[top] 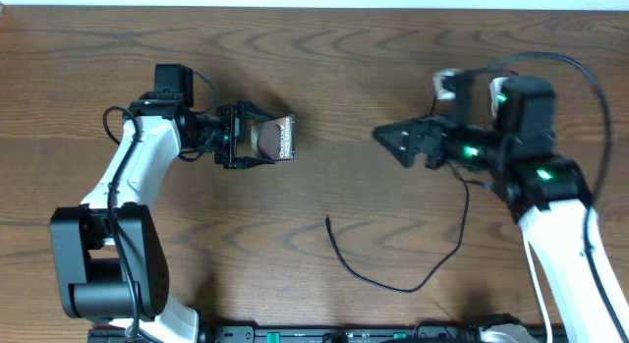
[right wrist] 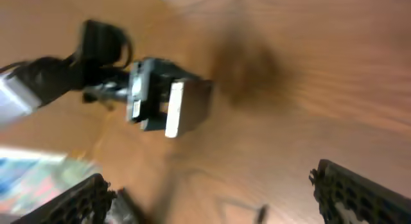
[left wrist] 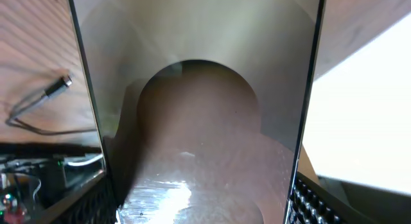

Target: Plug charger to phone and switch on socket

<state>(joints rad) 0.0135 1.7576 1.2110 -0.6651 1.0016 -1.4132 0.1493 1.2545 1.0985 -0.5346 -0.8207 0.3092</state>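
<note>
- The left gripper (top: 239, 137) pinches the phone (top: 275, 139), left of centre in the overhead view, with its free end pointing right.
- The right gripper (top: 393, 139) is spread wide and empty (it faces the phone).
- The charger (top: 339, 255) tip lies on the surface (top: 324, 68), below and left of the right gripper, which is, I judge, the farther one.
</note>
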